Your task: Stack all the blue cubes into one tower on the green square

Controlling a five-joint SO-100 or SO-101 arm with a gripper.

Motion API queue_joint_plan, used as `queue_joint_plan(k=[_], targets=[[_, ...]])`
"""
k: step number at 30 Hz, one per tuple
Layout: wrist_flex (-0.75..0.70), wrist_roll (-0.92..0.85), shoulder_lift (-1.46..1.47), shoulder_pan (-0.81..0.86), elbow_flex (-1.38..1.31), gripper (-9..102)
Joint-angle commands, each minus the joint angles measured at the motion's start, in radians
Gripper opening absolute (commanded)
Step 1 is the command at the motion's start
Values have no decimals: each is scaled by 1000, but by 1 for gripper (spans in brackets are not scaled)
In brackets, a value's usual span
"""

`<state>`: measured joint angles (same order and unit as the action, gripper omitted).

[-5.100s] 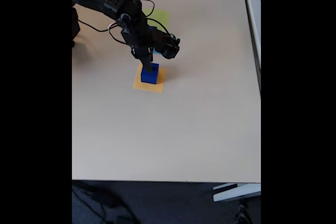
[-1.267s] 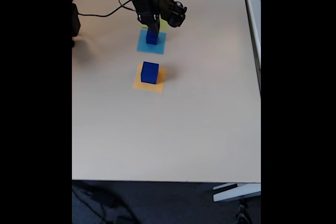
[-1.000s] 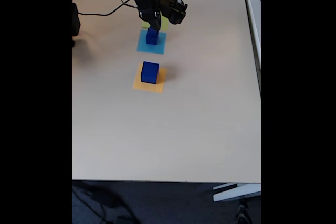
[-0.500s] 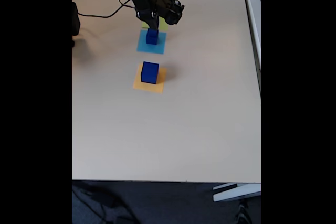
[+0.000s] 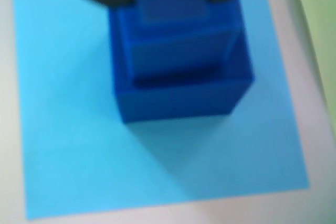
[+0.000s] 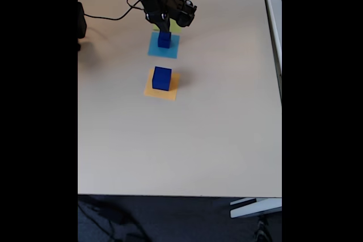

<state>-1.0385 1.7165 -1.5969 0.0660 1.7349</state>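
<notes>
Count on the table: three flat paper squares, one light-blue (image 6: pixel 164 45), one orange (image 6: pixel 161 85), one lime-green (image 6: pixel 175 25); blue cubes, one on orange (image 6: pixel 161 78), a blurred stack of seemingly three on light-blue (image 5: pixel 181 69).

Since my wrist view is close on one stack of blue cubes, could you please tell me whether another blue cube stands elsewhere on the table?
Observer: Yes. In the fixed view a larger glossy dark-blue cube stands alone on a flat orange paper square, apart from your stack of blue cubes.
Operator: Thank you. Where does the green square lie from there?
Observer: The flat yellow-green paper square lies just beyond the flat light-blue paper square that your stack stands on, partly hidden behind the gripper.
Operator: Is anything on it?
Observer: The part that shows is bare. The rest I cannot tell.
</notes>
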Motion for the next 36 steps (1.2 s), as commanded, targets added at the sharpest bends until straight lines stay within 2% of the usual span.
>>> queue_joint_plan(k=[1, 36], targets=[[15, 11, -92, -8, 5, 3], [75, 6, -107, -11, 77, 5]])
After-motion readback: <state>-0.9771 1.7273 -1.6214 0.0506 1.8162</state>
